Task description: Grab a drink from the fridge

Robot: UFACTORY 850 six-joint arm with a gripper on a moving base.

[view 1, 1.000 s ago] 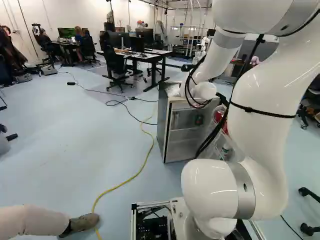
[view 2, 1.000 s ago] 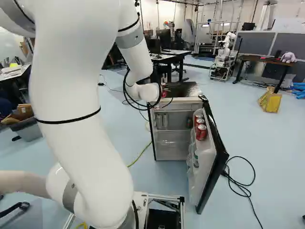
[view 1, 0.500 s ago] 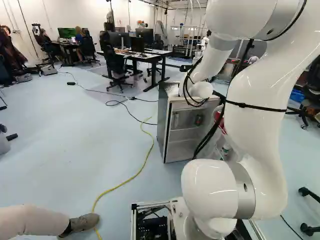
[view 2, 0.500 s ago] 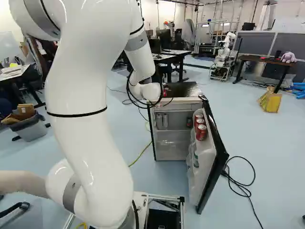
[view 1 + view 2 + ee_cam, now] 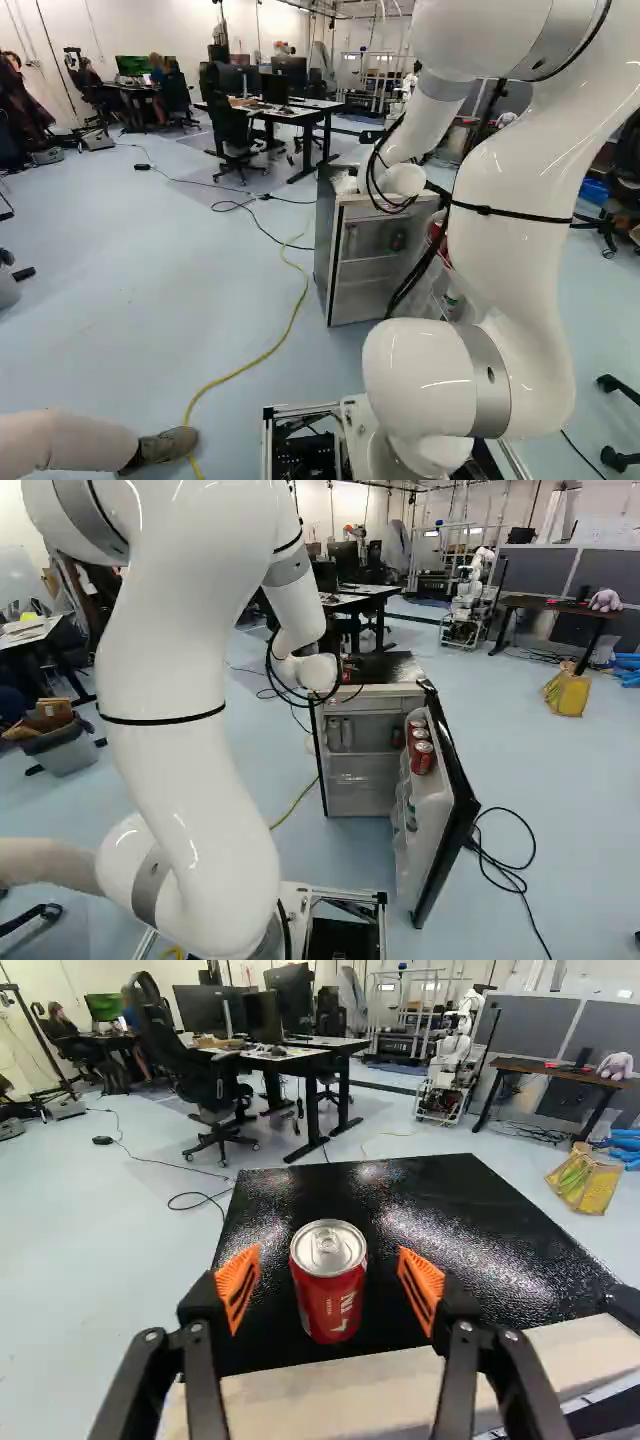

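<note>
- So the white jointed robot arm (image 5: pixel 520 230) swung its upper links over a bit between a second and half a second ago, and since then it's barely budged – looks like it has settled, and the base hasn't rolled at all
- The black end effector with orange pads (image 5: pixel 330 1282) is wide, one finger on each side of a red metal drink can with a silver lid (image 5: pixel 328 1305), daylight on both sides, so nothing is gripped
- That can stands upright on the glossy black top (image 5: pixel 480 1225) of the small grey-and-white fridge (image 5: pixel 365 801), not inside it
- The black-edged white door (image 5: pixel 450 815) hangs open just as it did a second ago, and the red soda cans (image 5: pixel 421 757) on its shelf haven't shifted
- For the task, I'd say it's either lined up for a grab or has just let go – can't tell which from here. If it's a grab, close evenly, then check the hold before lifting, since an off-centre squeeze could nudge or tip the can
</note>
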